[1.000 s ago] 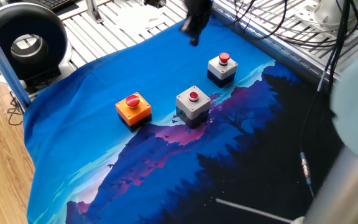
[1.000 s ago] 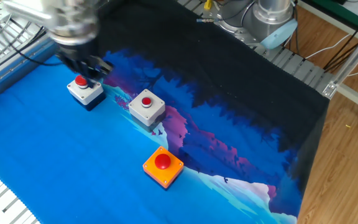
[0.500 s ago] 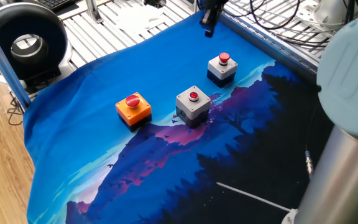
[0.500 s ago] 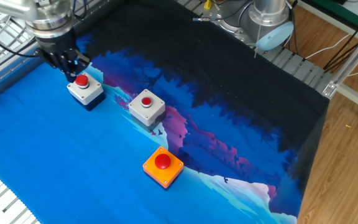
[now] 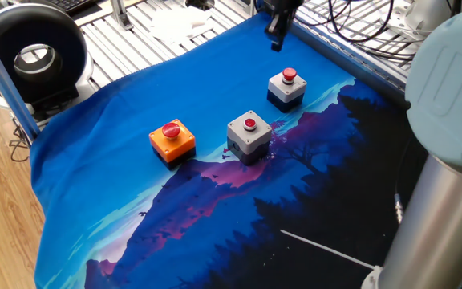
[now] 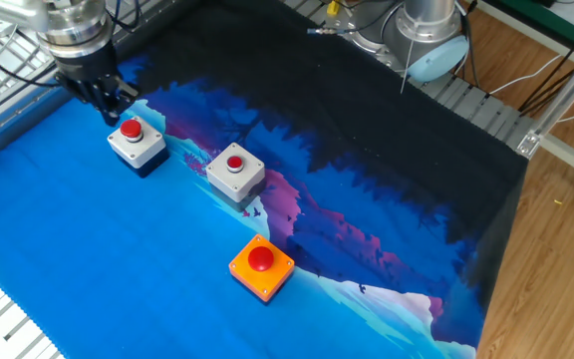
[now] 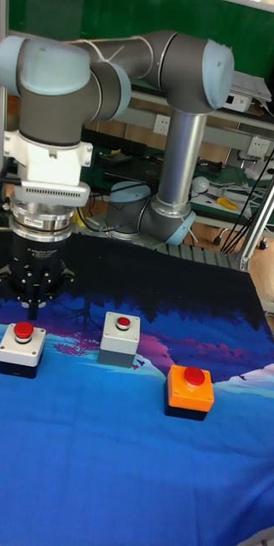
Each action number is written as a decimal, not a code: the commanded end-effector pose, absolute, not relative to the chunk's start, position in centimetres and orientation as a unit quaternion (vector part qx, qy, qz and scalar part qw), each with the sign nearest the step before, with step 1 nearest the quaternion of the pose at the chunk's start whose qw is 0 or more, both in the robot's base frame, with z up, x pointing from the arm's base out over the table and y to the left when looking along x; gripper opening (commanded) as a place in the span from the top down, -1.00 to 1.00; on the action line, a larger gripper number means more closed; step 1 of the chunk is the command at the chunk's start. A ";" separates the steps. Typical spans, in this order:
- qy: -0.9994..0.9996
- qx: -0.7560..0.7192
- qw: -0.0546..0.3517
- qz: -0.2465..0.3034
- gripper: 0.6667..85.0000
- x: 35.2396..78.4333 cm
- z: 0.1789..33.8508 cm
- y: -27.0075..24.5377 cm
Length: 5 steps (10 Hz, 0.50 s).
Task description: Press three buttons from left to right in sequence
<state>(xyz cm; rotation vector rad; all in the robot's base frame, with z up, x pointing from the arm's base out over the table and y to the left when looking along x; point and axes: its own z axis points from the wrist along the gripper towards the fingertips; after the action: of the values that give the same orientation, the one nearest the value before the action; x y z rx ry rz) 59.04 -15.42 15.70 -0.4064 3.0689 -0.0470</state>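
Observation:
Three button boxes with red tops stand in a row on the blue cloth: orange (image 5: 172, 138) (image 6: 261, 266) (image 7: 190, 390), grey (image 5: 249, 132) (image 6: 235, 170) (image 7: 121, 337), and white on a dark base (image 5: 287, 87) (image 6: 136, 140) (image 7: 21, 348). My gripper (image 7: 36, 300) (image 6: 109, 95) (image 5: 277, 34) hangs in the air above the white box, touching nothing. In the tall fixed view the dark fingertips meet in one point, so it is shut and empty.
The printed cloth (image 5: 215, 209) covers a slatted metal table (image 5: 143, 32). A black round device (image 5: 34, 56) stands at one corner. Cables (image 5: 375, 24) run along the edge near the gripper. The arm's grey column (image 5: 439, 160) fills one side of that view.
The gripper has slid sideways to over the white box, then slowed. None of the three boxes moved.

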 end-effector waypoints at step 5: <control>0.995 -0.088 0.019 -0.044 0.99 57.2 13.9 -18.1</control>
<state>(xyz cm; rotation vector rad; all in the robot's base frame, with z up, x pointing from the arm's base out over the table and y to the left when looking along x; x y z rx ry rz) 57.73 -17.30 14.50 -0.2874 3.0898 -0.1291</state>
